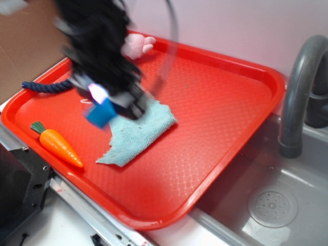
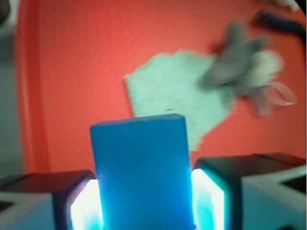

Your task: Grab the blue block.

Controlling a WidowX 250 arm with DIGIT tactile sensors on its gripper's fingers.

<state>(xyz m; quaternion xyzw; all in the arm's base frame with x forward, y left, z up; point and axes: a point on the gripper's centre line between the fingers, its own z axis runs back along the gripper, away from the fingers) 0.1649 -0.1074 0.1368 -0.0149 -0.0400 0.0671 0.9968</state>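
A red tray [image 1: 225,102] is shown beside a grey sink [image 1: 287,195] with its faucet [image 1: 300,87]. Near the tray's middle a light teal cloth [image 1: 138,136] is spread. The gripper [image 1: 105,105], blurred, is seen above the cloth's left edge, its jaws closed on the blue block [image 2: 141,172], which is held clear of the tray surface. A toy carrot [image 1: 57,145] is laid near the tray's front-left rim, a pink plush toy [image 1: 137,45] at its far rim, and a navy rope [image 1: 46,86] at its left rim.
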